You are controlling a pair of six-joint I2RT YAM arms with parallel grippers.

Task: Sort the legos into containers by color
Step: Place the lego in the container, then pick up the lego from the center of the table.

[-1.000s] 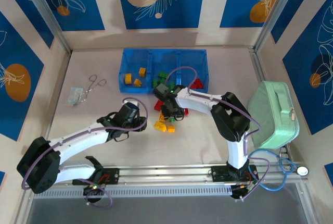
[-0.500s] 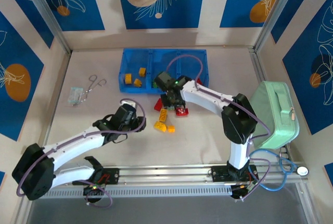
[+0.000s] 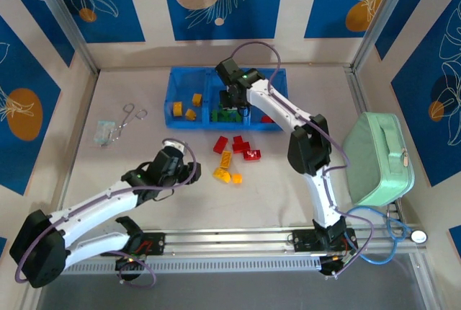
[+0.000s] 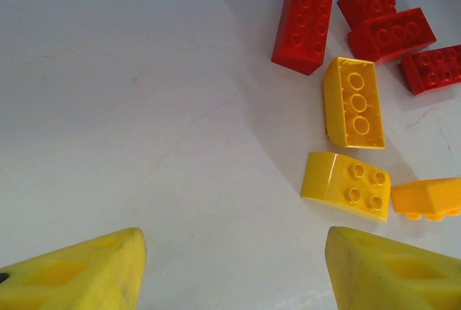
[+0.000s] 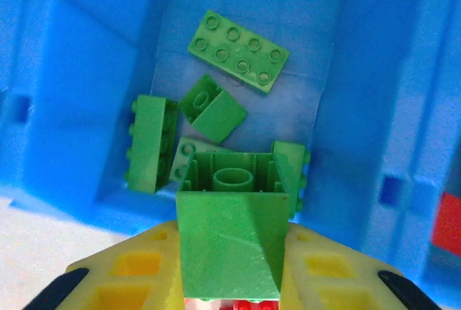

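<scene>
**Desk:** What's the right arm doing?

**Photographer:** The right gripper (image 5: 230, 256), jaws clamped on a green brick (image 5: 229, 227), hangs over the middle compartment (image 5: 310, 29) of the blue tray (image 3: 173, 83). Other green bricks (image 5: 238, 50) lie in it.

**Desk:** Which step is that?

**Photographer:** By the look of it, the drop-off of a green piece, which is carried there but not yet let go.

**Desk:** What does the next move call for?

**Photographer:** Probably just parting the jaws while the brick hangs inside the compartment's walls. It should then fall among its own colour rather than tip over a divider.

**Desk:** And the other arm?

**Photographer:** The left gripper (image 4: 230, 270), jaws apart with nothing between them, hovers over the table (image 4: 108, 108) near the loose yellow bricks (image 4: 353, 101). Red bricks (image 4: 304, 25) sit just beyond those.

**Desk:** How much is left?

**Photographer:** Several yellow and red pieces lie loose in front of the tray. The left compartment (image 3: 180, 86) holds a few yellow ones, so I'd judge the sorting well along but not finished.
</scene>
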